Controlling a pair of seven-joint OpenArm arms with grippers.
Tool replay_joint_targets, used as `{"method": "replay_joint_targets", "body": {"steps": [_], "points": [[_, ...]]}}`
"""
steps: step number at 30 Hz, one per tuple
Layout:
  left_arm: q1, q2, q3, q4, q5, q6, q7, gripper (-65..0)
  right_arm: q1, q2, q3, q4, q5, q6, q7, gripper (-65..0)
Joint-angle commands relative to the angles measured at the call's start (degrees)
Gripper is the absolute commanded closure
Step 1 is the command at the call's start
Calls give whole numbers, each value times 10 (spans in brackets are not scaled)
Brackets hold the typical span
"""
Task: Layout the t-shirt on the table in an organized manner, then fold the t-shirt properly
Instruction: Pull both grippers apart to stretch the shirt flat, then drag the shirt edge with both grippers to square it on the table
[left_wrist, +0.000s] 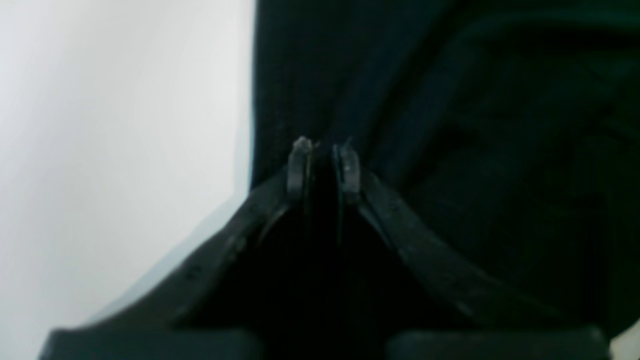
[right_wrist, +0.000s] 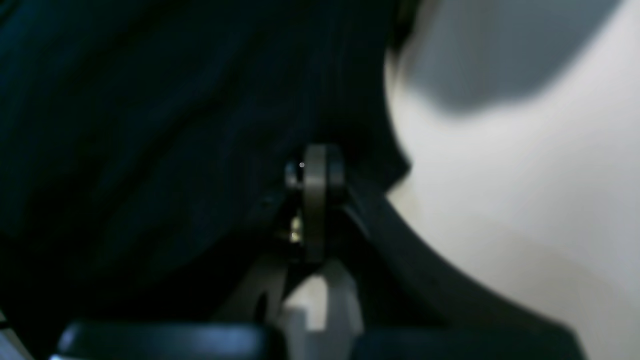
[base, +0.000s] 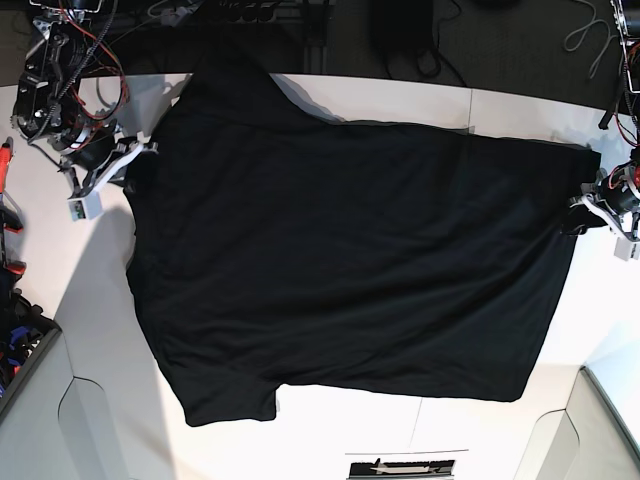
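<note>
Lying spread across the white desk (base: 330, 105), sideways in the base view: the black t-shirt (base: 350, 260), one sleeve pointing toward the far edge at upper left of that view, the other sleeve reaching toward the near edge at lower left. Covering most of the middle of the desk, with bare white surface showing along the near edge and at both sides. Rippling in soft folds across the body, not lying fully flat.

Hovering over the shirt's edge on the right side of the base view: the left gripper (base: 583, 207), jaws drawn narrow with no cloth caught between them. Showing the same in the left wrist view: left gripper (left_wrist: 324, 162) with its two fingertips (left_wrist: 299, 167) nearly together, black fabric filling the right and upper part of the frame, white desk (left_wrist: 115, 140) on the left.

Clamping the opposite edge of the shirt at upper left of the base view: the right gripper (base: 128, 158), near the far sleeve. Appearing fully closed in the right wrist view: right gripper (right_wrist: 315, 172), pressed into black cloth (right_wrist: 150, 125), with pale desk (right_wrist: 510, 200) to the right. Blurring heavily in both wrist views, fine detail of the cloth not being readable.
</note>
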Motion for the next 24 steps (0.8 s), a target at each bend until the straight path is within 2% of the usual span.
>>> {"method": "replay_joint_targets", "body": {"steps": [1, 6, 11, 18, 24], "points": [[-6, -14, -4, 8, -4, -1, -2, -84, 8, 5, -4, -1, -6, 2, -1, 0], [-6, -13, -4, 8, -20, -1, -4, -84, 13, 5, -8, -43, -43, 2, 14, 0], [-13, -13, -4, 9, -43, -1, -6, -85, 58, 14, -8, -102, -94, 2, 29, 0], [-22, -14, -4, 19, -44, -1, -6, -85, 148, 62, -8, -180, -98, 1, 29, 0], [-22, -14, -4, 47, -47, -1, -6, -95, 187, 92, -8, -186, -97, -5, 28, 0]]}}
